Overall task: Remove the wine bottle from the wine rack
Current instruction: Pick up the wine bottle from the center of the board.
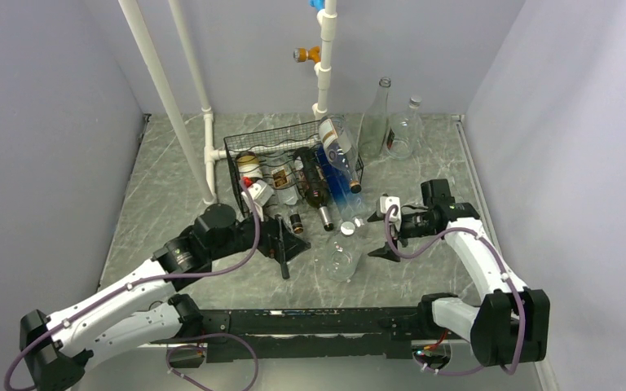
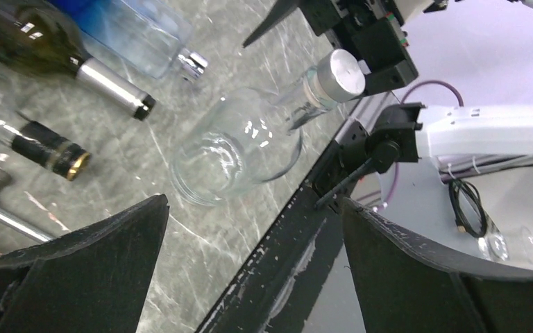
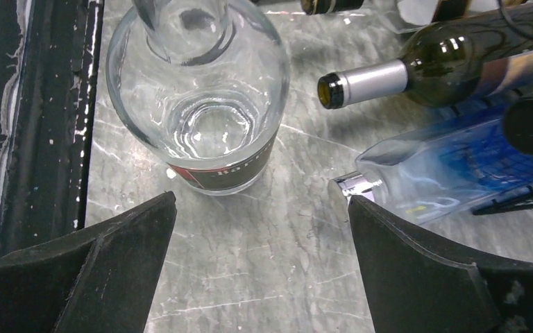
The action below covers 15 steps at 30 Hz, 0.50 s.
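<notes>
Clear glass bottle (image 1: 341, 262), silver-capped, stands upright on the bench (image 1: 171, 187), well in front of the wine rack (image 1: 273, 137) and wholly off it, neck pointing up. If this is the bottle of the task, removal looks complete.

Left fingers (image 2: 90, 270) stand wide apart and hold nothing, in front of the rack's left half. Right fingers (image 3: 444, 277) are likewise spread wide and empty, in front of the rack and past its right end. The clear bottle stands between the two.

Hazard one: the bottle is round and unrestrained. A brush from either arm on withdrawal would likely knock it over.

Hazard two: at the rack's front, a dark wine bottle (image 1: 316, 186) with a silver-foiled neck and a gold-capped bottle (image 1: 296, 221) project out of the lower tier. A low sweep by the left arm could catch a neck and drag bottle or rack forward.

Hazard three: a blue-tinted bottle (image 1: 338, 159) lies sloping at the rack's right end, cap downward. A jolt to the rack may send it sliding out.

Behind the rack's right end stand a tall clear bottle (image 1: 375, 122) and a squat clear bottle (image 1: 406, 132). A shoved rack could topple them.
</notes>
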Each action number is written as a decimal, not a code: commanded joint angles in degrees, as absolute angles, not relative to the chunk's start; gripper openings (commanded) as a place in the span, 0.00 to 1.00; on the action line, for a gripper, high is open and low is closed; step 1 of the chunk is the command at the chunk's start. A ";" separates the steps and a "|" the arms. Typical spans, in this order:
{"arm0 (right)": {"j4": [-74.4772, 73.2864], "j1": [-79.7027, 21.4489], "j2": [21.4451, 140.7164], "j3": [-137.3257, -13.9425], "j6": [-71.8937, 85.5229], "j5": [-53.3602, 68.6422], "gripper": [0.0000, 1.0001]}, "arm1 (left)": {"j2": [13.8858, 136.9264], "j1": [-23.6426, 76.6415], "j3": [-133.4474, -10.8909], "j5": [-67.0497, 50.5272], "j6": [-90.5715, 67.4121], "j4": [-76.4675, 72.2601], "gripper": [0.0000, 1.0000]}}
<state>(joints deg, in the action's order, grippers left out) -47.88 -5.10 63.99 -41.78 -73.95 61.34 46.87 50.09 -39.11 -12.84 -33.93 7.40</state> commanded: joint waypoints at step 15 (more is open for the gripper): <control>-65.66 -7.63 64.15 -58.18 -79.18 67.04 0.99 | 37.08 49.77 -32.86 -0.17 -31.18 4.91 1.00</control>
<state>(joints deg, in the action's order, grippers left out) -60.51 -5.23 64.10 -53.98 -76.97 65.06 38.70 50.04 -33.95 -2.04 -32.05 7.11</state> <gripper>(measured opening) 0.989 0.994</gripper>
